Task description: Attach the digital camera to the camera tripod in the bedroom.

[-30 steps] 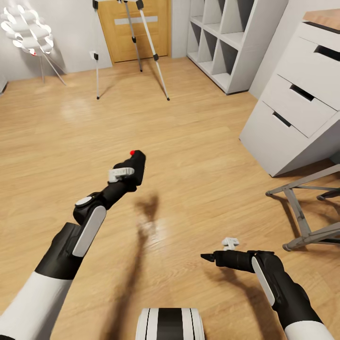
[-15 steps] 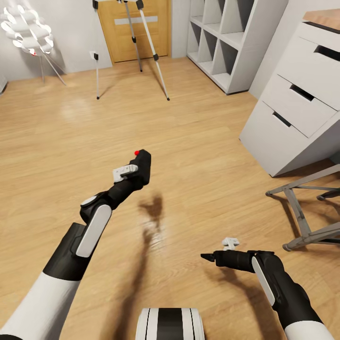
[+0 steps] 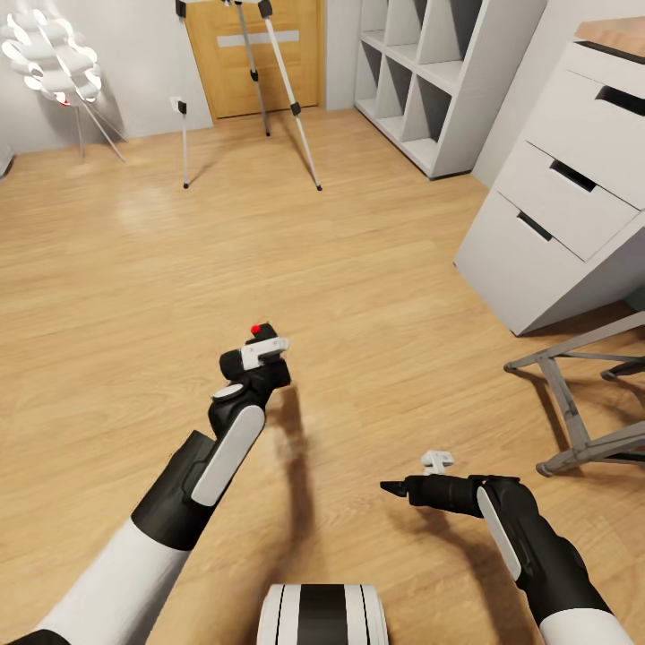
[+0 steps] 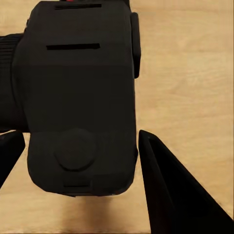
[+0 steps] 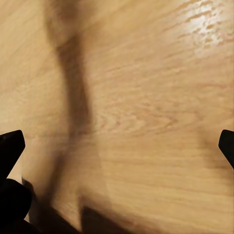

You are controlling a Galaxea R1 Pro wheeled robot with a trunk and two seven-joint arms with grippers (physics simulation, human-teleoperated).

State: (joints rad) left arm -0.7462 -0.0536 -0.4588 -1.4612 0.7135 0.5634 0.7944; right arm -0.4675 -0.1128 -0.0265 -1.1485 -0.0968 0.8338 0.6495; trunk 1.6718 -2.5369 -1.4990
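Note:
The digital camera (image 3: 262, 356), black with a red dot on top, is held above the wood floor near the middle of the head view, with my left gripper (image 3: 258, 363) shut on it. In the left wrist view the camera body (image 4: 78, 97) sits between the two black fingers (image 4: 168, 190). The camera tripod (image 3: 291, 107) stands far ahead in front of the wooden door, its silver legs spread; its head is cut off by the frame's edge. My right gripper (image 3: 394, 488) hovers low at the right, open and holding nothing, its fingertips (image 5: 9, 146) wide apart over bare floor.
A white floor lamp (image 3: 54, 54) stands at the far left and a wooden door (image 3: 260, 54) behind the tripod. A white cube shelf (image 3: 439, 81) and a white drawer unit (image 3: 564, 197) line the right side. Grey metal frame legs (image 3: 573, 403) stand near my right arm.
My left arm has pulled back toward me and swung right, carrying the camera lower and closer. The right arm has stayed still.

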